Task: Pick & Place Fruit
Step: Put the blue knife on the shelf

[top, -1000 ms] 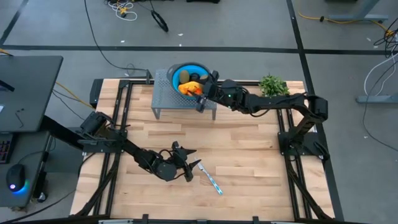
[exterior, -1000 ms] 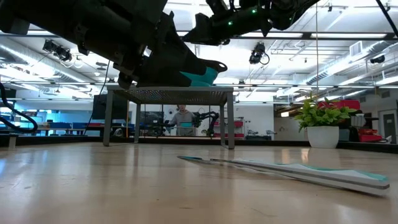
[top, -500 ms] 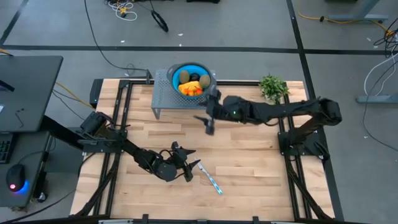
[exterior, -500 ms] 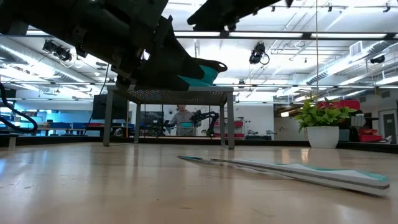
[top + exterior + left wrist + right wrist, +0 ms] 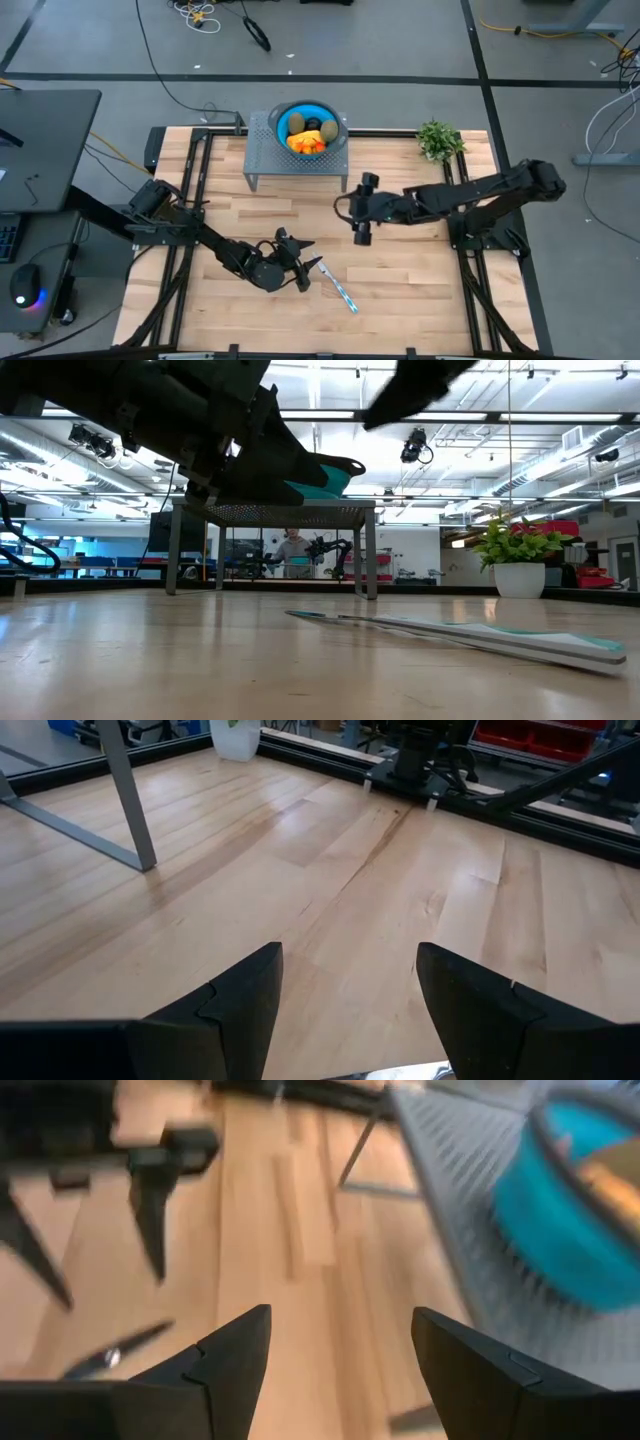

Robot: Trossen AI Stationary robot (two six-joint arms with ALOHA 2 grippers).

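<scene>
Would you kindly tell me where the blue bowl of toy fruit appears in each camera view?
High view: blue bowl of toy fruit on the grey perforated metal stand, top centre.
Low view: teal rim above the stand, partly behind an arm.
Left wrist view: absent.
Right wrist view: blurred, right edge.
Shared landmark: the stand.

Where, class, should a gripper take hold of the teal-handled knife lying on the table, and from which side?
Probably the teal handle, from straight above. The knife lies flat on the wood, so only a top-down pinch across its narrow width fits. The left gripper sits right by the blade end; the handle end lies free.
</scene>
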